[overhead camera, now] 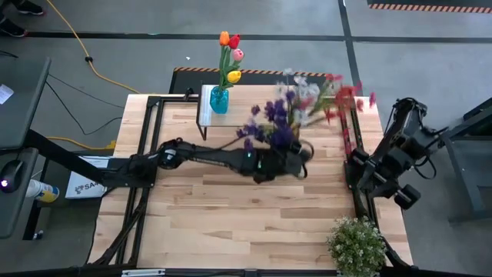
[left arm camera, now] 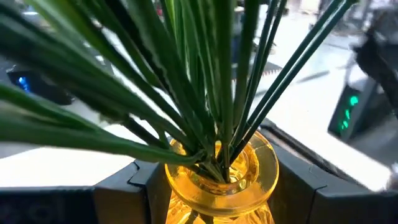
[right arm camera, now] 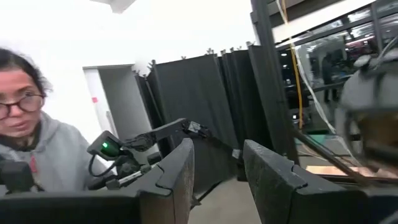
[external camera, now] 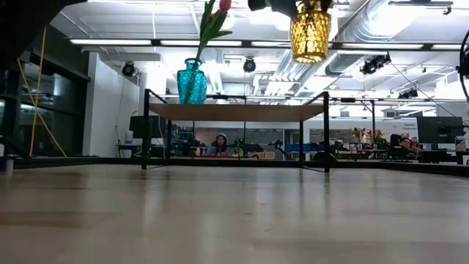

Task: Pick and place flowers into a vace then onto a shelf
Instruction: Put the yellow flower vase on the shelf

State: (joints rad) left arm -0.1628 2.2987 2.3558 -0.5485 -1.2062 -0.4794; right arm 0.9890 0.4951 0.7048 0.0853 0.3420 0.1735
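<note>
The left hand sits just right of the middle of the high view, its fingers clamped on either side of the neck of an amber glass vase. The vase is lifted: in the low view its body hangs at the top of the frame, above the level of the shelf top and clear of the bench. A bunch of green stems fans out of its mouth, carrying the purple, white and red sprays that spread toward the upper right of the high view.

The shelf stands at the upper middle of that view, near the bench's back edge. A teal glass vase with orange, red, pink and yellow tulips stands at its left end; in the low view the plank to the right of the teal vase is bare. The wide lower half of the bench is open wood.

The right hand is held off the bench's right edge, its arm folded at the right middle of the high view; its fingers stand apart with nothing between them. A person in a grey hooded top shows beyond it.

A bushy pale-green potted plant sits at the lower right corner. A white box lies on the floor at the left; its printing begins with "SA".
</note>
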